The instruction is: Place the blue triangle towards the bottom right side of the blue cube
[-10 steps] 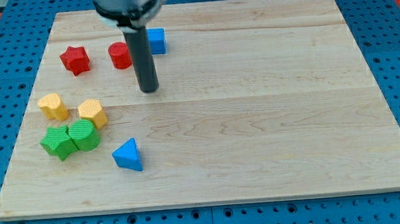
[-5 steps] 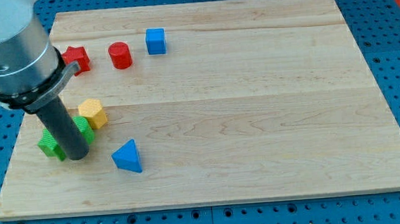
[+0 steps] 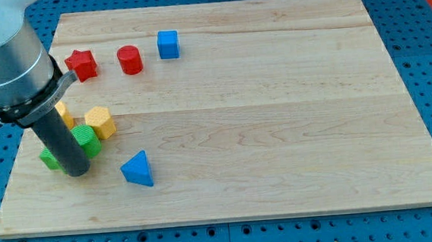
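From the one camera view, my arm comes in from the view's upper left, its grey cylindrical housing big in the corner, and the dark rod drops nearly straight down so that my tip (image 3: pixel 77 172) meets the tabletop (image 3: pixel 278 132) near the lower left. I carry no hand, so nothing is held; the rod only touches the wood. My tip sits just left of the blue triangle (image 3: pixel 138 169), apart from it, and in front of the green blocks (image 3: pixel 86 138), which the rod partly covers. Beside them are a yellow block (image 3: pixel 100 122) and another yellow one (image 3: pixel 64 114) mostly hidden. Well up the view stand the blue cube (image 3: pixel 168 44), a red cylinder (image 3: pixel 129 59) and a red star (image 3: pixel 82 65). The pale wooden board rests on a blue perforated base (image 3: pixel 425 60).
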Motion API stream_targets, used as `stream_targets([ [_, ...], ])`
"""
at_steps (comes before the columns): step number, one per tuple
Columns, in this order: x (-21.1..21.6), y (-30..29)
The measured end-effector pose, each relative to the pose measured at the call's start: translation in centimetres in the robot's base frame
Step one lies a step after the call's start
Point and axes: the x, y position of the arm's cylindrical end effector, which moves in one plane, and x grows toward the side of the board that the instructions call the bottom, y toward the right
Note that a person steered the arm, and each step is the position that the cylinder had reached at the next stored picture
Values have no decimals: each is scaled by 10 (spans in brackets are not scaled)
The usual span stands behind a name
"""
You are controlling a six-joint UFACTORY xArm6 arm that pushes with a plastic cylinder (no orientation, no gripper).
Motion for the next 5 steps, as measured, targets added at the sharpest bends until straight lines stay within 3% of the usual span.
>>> stream_targets([
  [5,5,0],
])
